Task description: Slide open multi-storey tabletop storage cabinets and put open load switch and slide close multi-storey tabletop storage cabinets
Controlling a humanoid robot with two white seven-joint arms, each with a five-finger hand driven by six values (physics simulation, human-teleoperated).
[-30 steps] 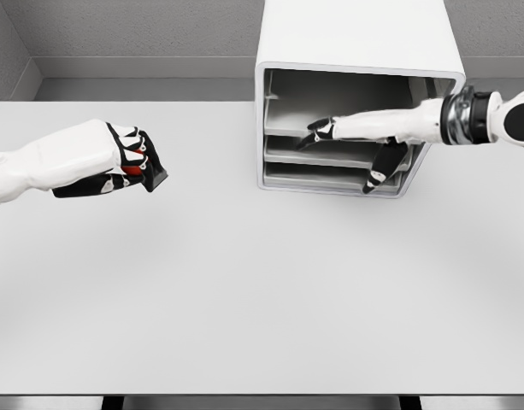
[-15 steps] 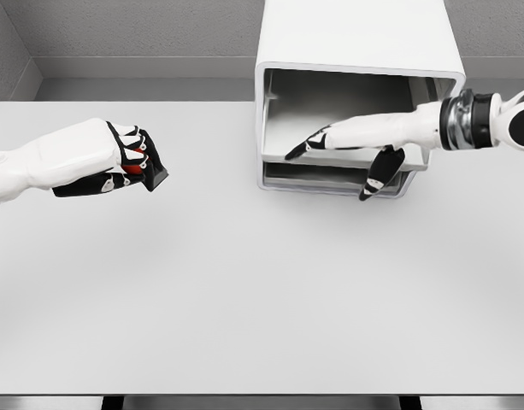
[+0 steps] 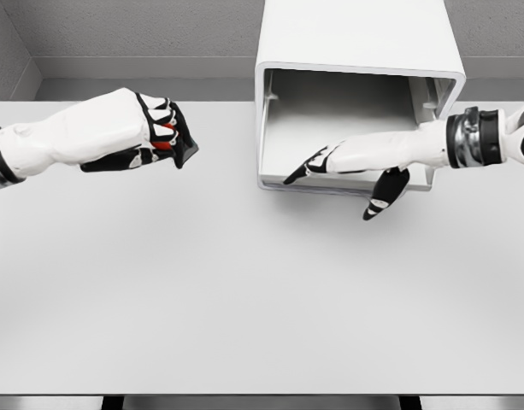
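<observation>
The white multi-storey cabinet (image 3: 360, 38) stands at the back of the table, right of the middle. Its top drawer (image 3: 274, 175) is slid out towards me and covers the lower drawers. My right hand (image 3: 334, 190) reaches in from the right. Its fingers (image 3: 304, 166) lie inside the drawer and its thumb hangs over the drawer's front lip, gripping it. My left hand (image 3: 159, 137) hovers over the table's left side, well left of the cabinet. It is shut on the black and red load switch (image 3: 183, 143), which shows between the fingers and sticks out past them on the right.
The grey table top (image 3: 244, 290) stretches wide in front of both hands. A grey wall with a ledge (image 3: 142, 67) runs along the table's back edge, behind the cabinet.
The top drawer has slid out towards me with my right hand on it and now hides the lower drawers. My left hand has carried the load switch up and right, nearer the cabinet.
</observation>
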